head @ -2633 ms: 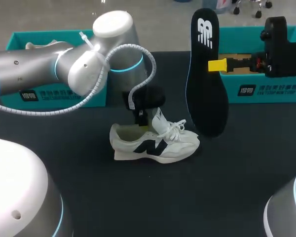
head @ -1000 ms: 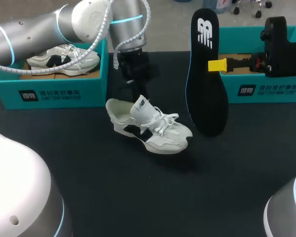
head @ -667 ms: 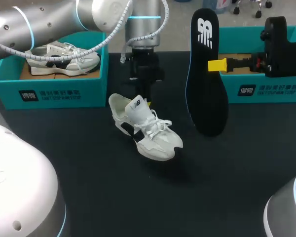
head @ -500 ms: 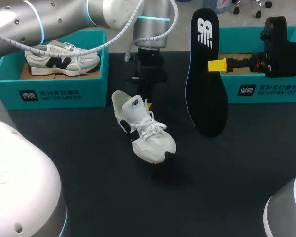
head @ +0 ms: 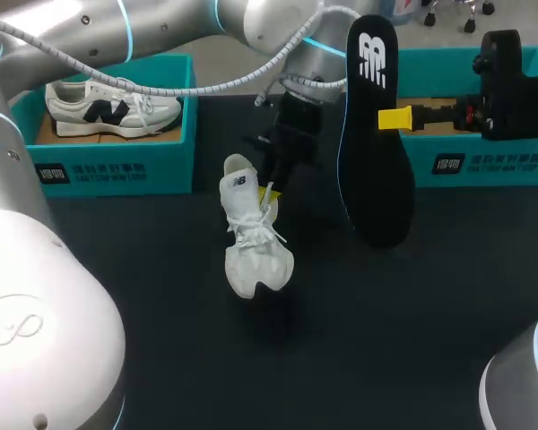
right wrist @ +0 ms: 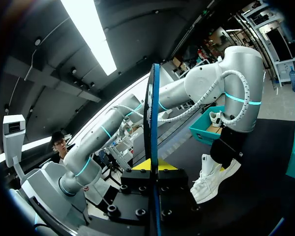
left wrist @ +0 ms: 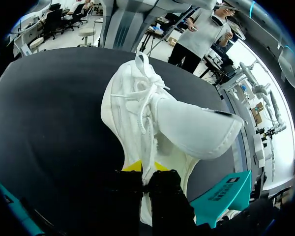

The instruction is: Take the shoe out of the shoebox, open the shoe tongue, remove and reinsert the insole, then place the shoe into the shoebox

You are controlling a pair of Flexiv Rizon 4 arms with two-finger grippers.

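Table: your work surface is a black tabletop.
Far left: one teal shoebox rests on it.
Far right: a second teal shoebox rests on it.

We hold the white shoe by its heel end, toe toward us; black insole upright beside the teal shoebox.

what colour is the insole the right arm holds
The insole is black with a white logo and a blue edge, clearest in the head view.

Black insole edge-on, gripped by right end effector; white shoe beyond.
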